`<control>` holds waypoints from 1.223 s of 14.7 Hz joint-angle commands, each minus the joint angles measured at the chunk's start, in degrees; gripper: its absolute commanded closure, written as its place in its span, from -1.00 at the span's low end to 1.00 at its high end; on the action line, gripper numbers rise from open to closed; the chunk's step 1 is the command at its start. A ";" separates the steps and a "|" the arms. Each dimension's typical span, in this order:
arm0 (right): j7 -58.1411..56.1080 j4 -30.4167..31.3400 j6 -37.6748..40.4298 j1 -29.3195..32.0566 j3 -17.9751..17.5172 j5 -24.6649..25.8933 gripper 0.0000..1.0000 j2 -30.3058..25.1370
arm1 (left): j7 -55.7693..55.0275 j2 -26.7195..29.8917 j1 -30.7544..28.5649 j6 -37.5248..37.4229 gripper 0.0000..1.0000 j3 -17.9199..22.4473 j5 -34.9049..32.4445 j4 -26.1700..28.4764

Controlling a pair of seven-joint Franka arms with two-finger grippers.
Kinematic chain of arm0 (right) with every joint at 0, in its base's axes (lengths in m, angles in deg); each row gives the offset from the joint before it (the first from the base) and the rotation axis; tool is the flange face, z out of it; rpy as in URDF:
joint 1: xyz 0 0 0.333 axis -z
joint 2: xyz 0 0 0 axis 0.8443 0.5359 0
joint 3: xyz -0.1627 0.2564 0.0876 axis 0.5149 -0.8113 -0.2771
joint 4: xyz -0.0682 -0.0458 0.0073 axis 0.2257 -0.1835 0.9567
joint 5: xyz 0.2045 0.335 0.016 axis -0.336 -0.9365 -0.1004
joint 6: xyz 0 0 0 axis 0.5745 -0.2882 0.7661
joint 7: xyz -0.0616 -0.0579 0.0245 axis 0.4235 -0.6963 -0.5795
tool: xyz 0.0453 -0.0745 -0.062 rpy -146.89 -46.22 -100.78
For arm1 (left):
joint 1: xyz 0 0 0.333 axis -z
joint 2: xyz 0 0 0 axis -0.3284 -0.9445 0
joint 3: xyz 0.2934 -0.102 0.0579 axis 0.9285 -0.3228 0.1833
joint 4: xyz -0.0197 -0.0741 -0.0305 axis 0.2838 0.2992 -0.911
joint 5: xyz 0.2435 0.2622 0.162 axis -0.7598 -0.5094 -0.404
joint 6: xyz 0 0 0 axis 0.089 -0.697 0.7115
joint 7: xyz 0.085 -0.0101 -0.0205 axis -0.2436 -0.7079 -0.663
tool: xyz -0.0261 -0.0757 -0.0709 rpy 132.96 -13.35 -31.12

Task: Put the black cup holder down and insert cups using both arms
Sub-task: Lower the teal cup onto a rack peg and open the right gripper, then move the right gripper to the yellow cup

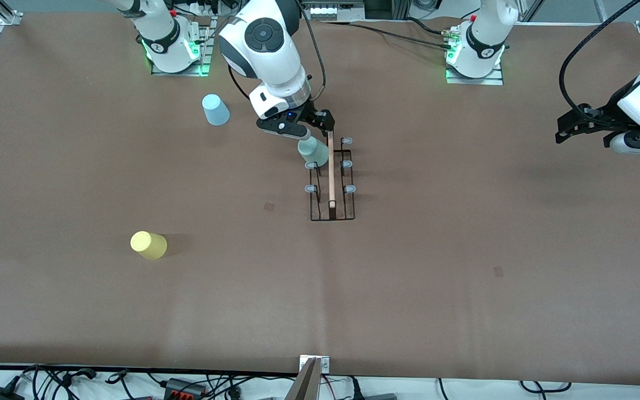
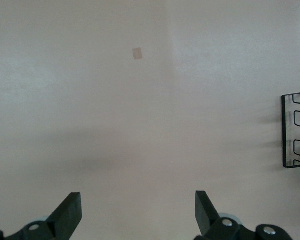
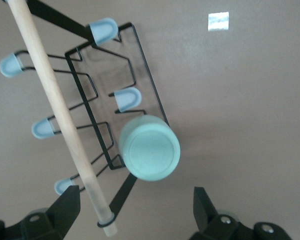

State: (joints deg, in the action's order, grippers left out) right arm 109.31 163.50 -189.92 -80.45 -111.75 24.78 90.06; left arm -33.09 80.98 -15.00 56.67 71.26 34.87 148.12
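The black cup holder (image 1: 331, 183) stands mid-table, its wooden handle (image 3: 55, 100) along the top. A mint green cup (image 1: 313, 151) sits upside down on one of its prongs; its flat bottom (image 3: 150, 148) shows in the right wrist view. My right gripper (image 1: 315, 129) hangs just over that cup, open (image 3: 136, 196), with the fingers clear of the cup. A light blue cup (image 1: 215, 109) and a yellow cup (image 1: 149, 245) sit on the table toward the right arm's end. My left gripper (image 1: 564, 129) waits open (image 2: 138, 197) over bare table at the left arm's end.
The rack's edge (image 2: 296, 131) shows at the side of the left wrist view. Small tape marks (image 1: 269, 206) lie on the brown table cover. Both arm bases stand along the edge farthest from the front camera. Cables run along the nearest edge.
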 commanded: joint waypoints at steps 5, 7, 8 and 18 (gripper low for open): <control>-18.49 -4.20 8.04 12.98 0.07 1.13 -1.00 -3.32 | 0.35 -0.05 0.14 -1.00 -1.00 0.01 0.03 -1.77; -27.63 -4.20 8.13 18.69 0.15 1.04 -1.00 -3.41 | 0.35 -0.05 0.14 -1.35 -1.00 0.01 0.03 -1.77; -32.81 -4.20 8.13 21.76 0.76 0.96 -1.00 -3.32 | 0.27 -0.05 0.23 -1.44 -1.00 0.01 0.03 -1.86; -67.22 -3.94 3.58 40.51 3.84 2.44 -1.00 5.01 | 0.53 -0.05 0.14 -1.53 -1.00 0.09 0.11 -1.95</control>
State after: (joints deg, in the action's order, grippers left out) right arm 44.15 159.53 -183.83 -41.05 -107.52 25.62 92.17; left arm -33.09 81.01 -14.99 56.36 71.15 34.86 147.34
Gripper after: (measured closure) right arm 0.000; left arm 0.000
